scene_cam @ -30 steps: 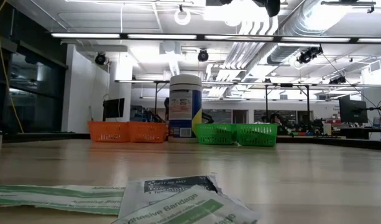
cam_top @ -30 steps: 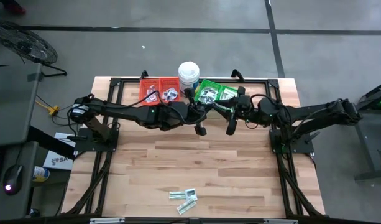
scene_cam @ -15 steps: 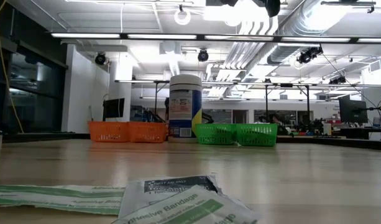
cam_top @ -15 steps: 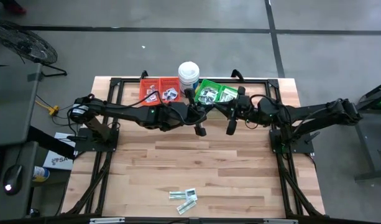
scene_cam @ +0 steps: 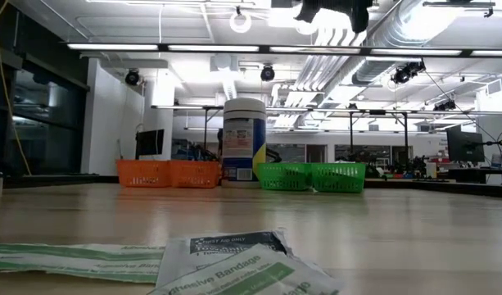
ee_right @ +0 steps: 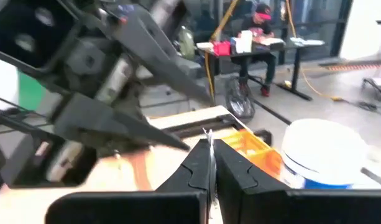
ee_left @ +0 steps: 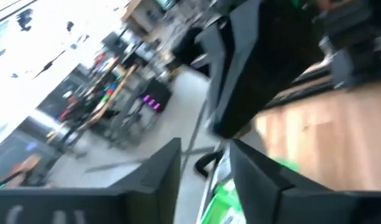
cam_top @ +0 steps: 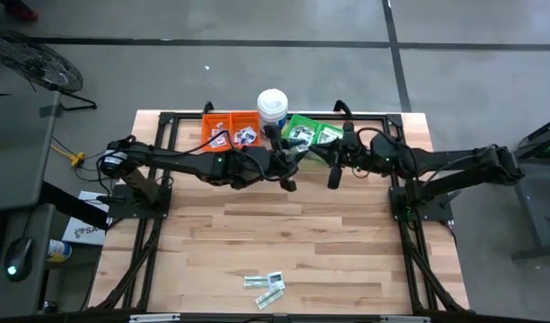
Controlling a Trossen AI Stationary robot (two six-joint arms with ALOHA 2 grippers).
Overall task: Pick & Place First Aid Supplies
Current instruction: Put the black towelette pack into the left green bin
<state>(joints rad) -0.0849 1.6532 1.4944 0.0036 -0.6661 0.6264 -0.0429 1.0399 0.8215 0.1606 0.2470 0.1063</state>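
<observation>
Both arms meet high over the far middle of the table, above the green bin point(cam_top: 312, 135). My left gripper point(ee_left: 206, 168) points level toward the table's right and stands open, with only the bin showing in its gap. My right gripper point(ee_right: 209, 155) faces it, pointing toward the table's left, and is shut on a thin pale packet seen edge-on. A few more first aid packets point(cam_top: 267, 285) lie flat near the front edge, close to the low camera point(scene_cam: 234, 262). Others fill the orange bin point(cam_top: 231, 130) and the green bin. My right gripper pinches the thin pale packet between its two fingers. Only the packet's edge shows, a sliver point(ee_right: 207, 132) reaching just past the fingertips. The fingers come in level from the table's right. The packet is lifted clear, high above the table.
A tall white tub point(cam_top: 273, 106) stands between the two bins at the far edge. The black frame rails point(cam_top: 149, 224) run along the left and right sides. Bare wood lies between the bins and the front packets.
My left wrist has rolled a little in place. My right arm has swung slightly toward the table's far edge. The packets on the table have not moved.
</observation>
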